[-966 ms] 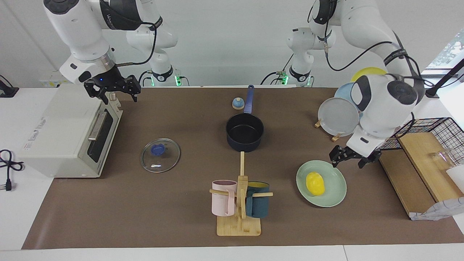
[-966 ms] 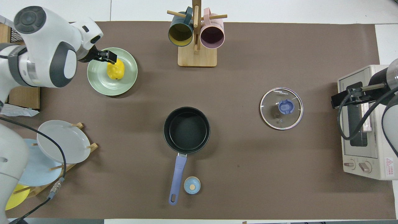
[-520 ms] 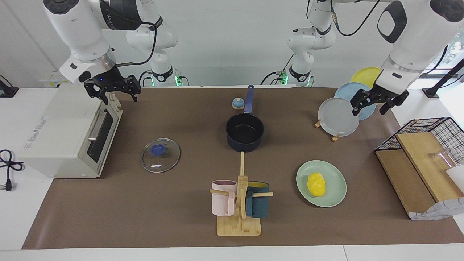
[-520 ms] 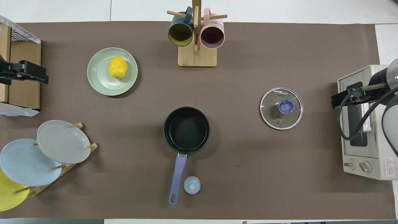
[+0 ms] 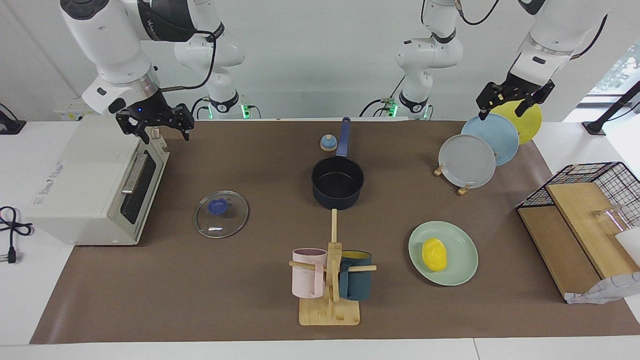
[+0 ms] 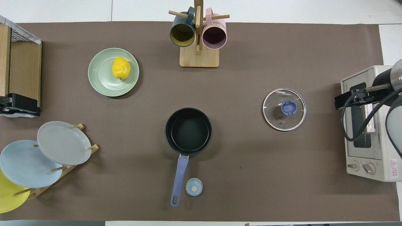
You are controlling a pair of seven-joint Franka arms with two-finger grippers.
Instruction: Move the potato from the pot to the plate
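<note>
— Two arms, where are they?
— Right gripper [image 5: 161, 125] hangs over the toaster oven [image 5: 95, 185], left gripper [image 5: 515, 101] over the racked plates [image 5: 480, 150]; both jaws spread, holding nothing.
— Between them?
— Mug stand [image 5: 330, 280], then the pot [image 5: 338, 182] mid-table, its glass lid [image 5: 221, 214] lying toward the oven.
— And the potato?
— It lies on the plate [image 5: 462, 267], farther from the robots than the rack. The potato [image 5: 434, 254] has nothing over it.
</note>
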